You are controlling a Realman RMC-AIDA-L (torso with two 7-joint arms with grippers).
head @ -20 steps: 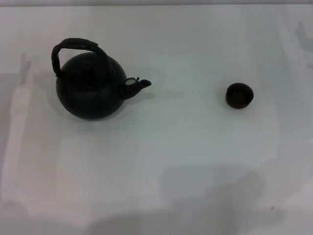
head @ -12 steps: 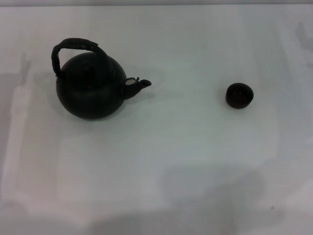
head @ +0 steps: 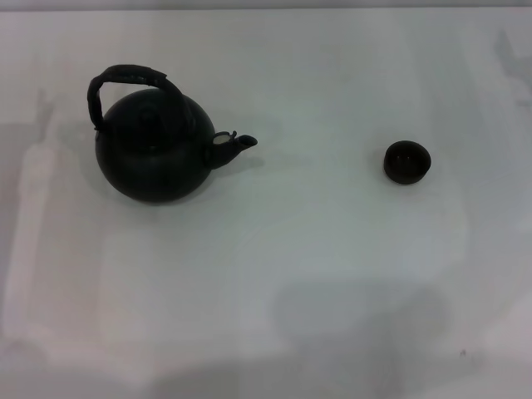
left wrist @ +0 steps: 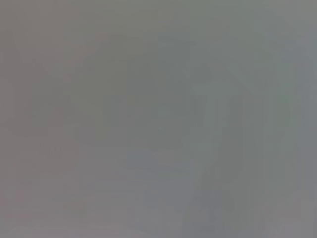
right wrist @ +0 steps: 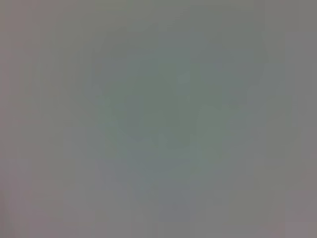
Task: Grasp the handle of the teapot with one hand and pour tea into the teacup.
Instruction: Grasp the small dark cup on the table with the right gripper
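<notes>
Teapot (head: 154, 150) and teacup (head: 407, 162) well apart, untouched.

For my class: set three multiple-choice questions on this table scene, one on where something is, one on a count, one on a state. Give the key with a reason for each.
1. Which way does the teapot spout point?
A. toward the teacup
B. away from the teacup
C. straight up

2. How many cups are on the table?
A. three
B. two
C. one

3. How does the handle stand?
A. gripped by a pincer
B. free, arched over the pot
C. lying flat on the table

Key: 1 A, the spout aims to the robot's right, at the teacup. 2 C, only one small dark cup shows. 3 B, no pincer is in the head view and the handle rises untouched over the body.
</notes>
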